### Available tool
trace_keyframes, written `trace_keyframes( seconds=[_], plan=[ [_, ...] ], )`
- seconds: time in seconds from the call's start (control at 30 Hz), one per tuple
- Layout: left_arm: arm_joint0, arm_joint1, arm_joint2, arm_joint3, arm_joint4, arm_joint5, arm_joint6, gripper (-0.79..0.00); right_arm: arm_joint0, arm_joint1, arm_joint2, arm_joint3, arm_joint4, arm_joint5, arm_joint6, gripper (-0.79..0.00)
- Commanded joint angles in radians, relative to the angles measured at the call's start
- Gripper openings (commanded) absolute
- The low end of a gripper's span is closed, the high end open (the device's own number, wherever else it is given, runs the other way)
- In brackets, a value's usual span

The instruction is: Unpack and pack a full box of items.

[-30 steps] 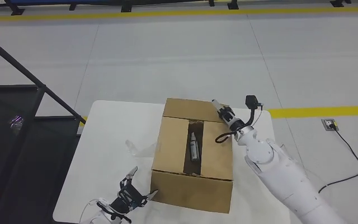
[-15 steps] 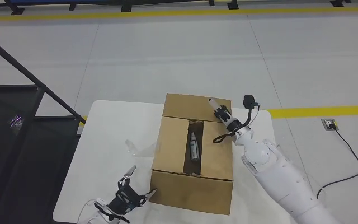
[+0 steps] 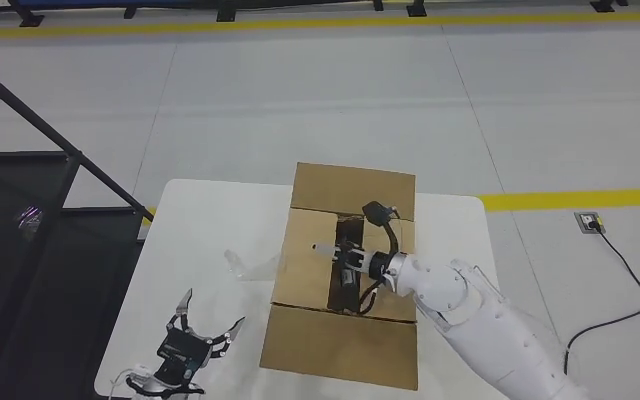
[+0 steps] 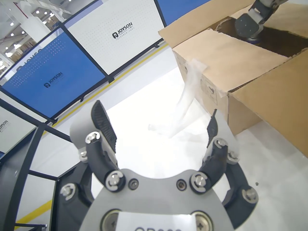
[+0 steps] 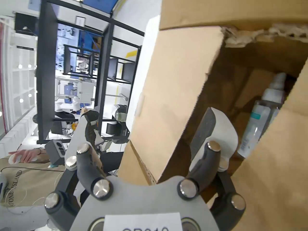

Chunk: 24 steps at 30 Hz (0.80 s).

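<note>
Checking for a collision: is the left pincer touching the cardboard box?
Apart. The top view shows bare table between the left pincer and the box.

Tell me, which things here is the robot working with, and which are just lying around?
Job: box; bottle inside it; right gripper, fingers open astride a flap.
Lying about: clear strip by the box; black rack beside the table; left gripper, open above the table.

A flap of the box hides part of the spray bottle; the clear strip is blurred.
</note>
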Motion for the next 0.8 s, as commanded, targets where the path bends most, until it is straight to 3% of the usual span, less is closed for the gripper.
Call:
trace_keyframes(
  seconds=[0.0,0.17,0.43,0.57,0.77],
  plan=[
    [0.002,0.0,-0.001,0.003,-0.004,0.001,0.007,0.0,0.029,-0.017,-0.023,0.044,0.023,0.013,0.014,0.0],
    [0.008,0.002,-0.004,0.011,-0.01,-0.009,0.019,0.0,0.09,-0.06,-0.063,0.157,0.118,-0.054,0.067,0.0],
    [0.01,0.004,0.018,0.014,0.013,-0.029,0.023,0.0,0.149,-0.104,-0.033,0.327,0.354,-0.262,0.204,0.0],
    [0.01,0.006,0.036,-0.006,0.048,-0.045,0.024,0.0,0.154,-0.117,-0.021,0.326,0.418,-0.33,0.244,0.0],
    [-0.012,0.005,0.083,-0.046,0.108,-0.044,-0.024,0.0,0.151,-0.141,-0.034,0.256,0.399,-0.379,0.176,0.0]
  ],
)
